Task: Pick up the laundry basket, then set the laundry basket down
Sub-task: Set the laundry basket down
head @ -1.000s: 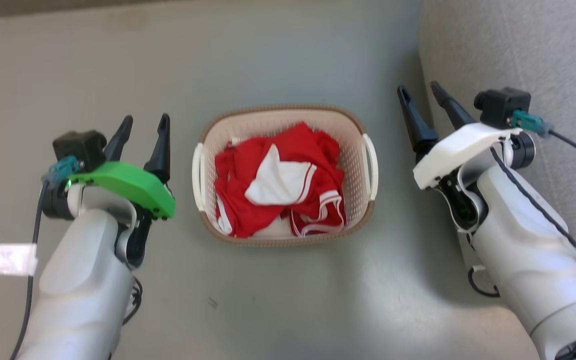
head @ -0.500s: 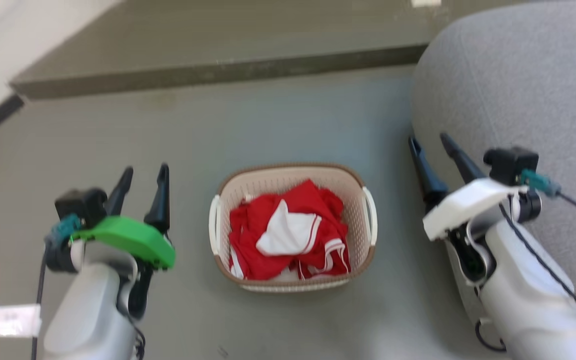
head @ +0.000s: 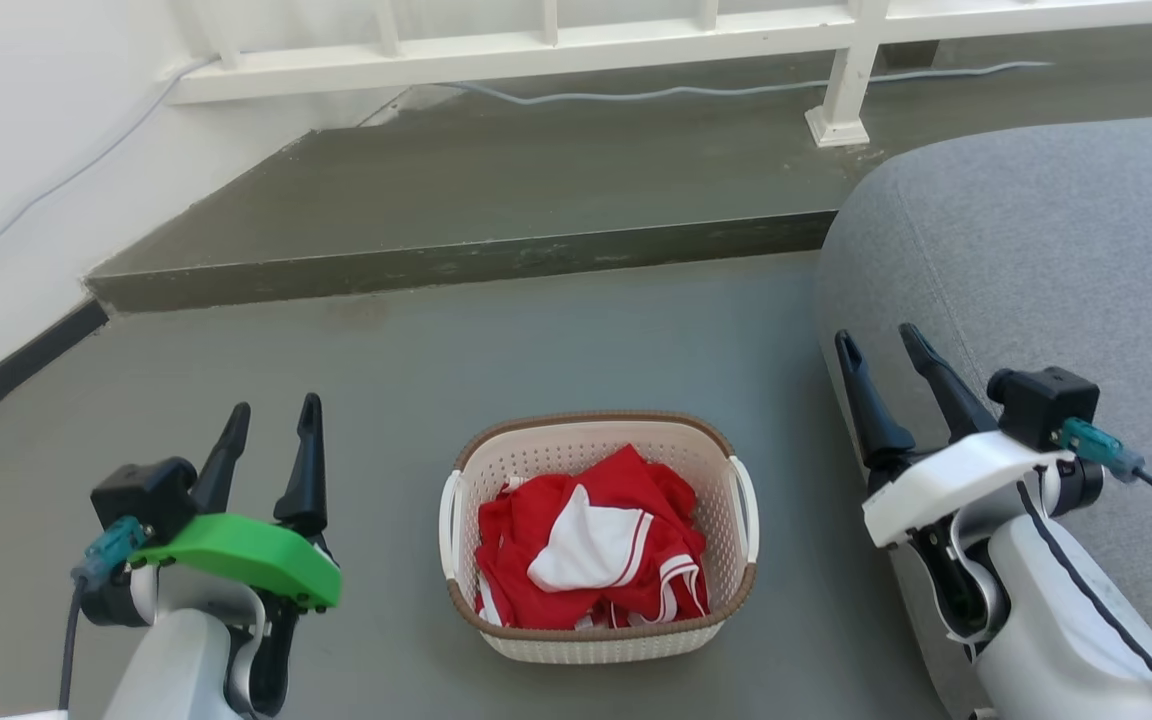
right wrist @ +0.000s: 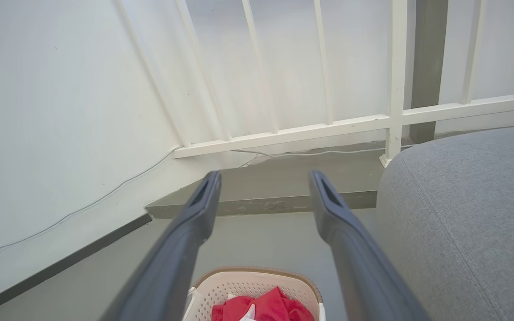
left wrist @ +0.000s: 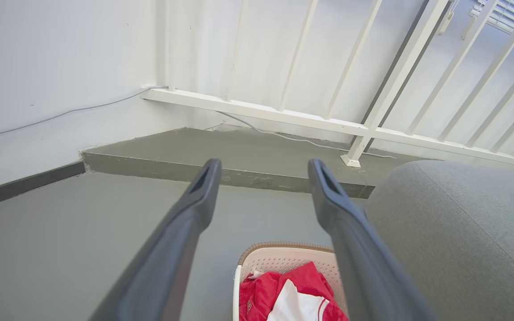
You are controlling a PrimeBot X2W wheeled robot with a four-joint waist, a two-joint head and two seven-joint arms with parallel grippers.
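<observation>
While left claw (head: 275, 404) and right claw (head: 876, 335) gape empty, the cream, brown-rimmed laundry basket (head: 598, 646) holds red-and-white clothes (head: 591, 545).

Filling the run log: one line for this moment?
basket: on floor, ungrasped | left gripper: open | right gripper: open

Found bare grey floor (head: 366, 400) open to the left of the laundry basket (head: 596, 645), between it and the left gripper (head: 275, 405), and ahead as far as the raised step (head: 456, 262). Met a narrower lane on the right, hemmed by the grey sofa (head: 1036, 260) just beside the right gripper (head: 876, 334). Saw both white handles (head: 450, 525) uncovered, and red clothing (head: 636, 500) packing the inside.
</observation>
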